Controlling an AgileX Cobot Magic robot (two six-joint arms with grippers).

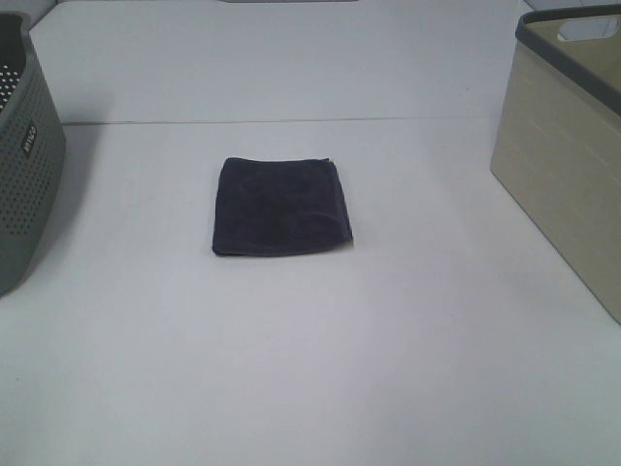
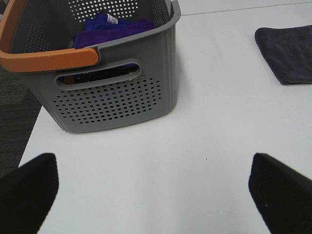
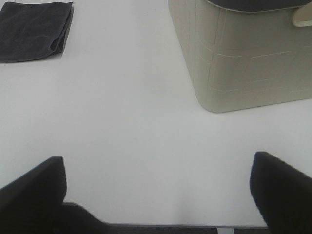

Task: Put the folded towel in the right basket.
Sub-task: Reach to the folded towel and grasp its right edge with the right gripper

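A dark grey folded towel lies flat in the middle of the white table. It also shows in the left wrist view and in the right wrist view. The right basket is beige with a dark rim and stands at the table's right edge; the right wrist view shows its wall. My left gripper is open and empty, near the table's front left. My right gripper is open and empty at the front edge, between towel and beige basket. Neither gripper shows in the exterior high view.
A grey perforated basket with an orange handle stands at the left edge and holds purple-blue cloth. A seam crosses the table behind the towel.
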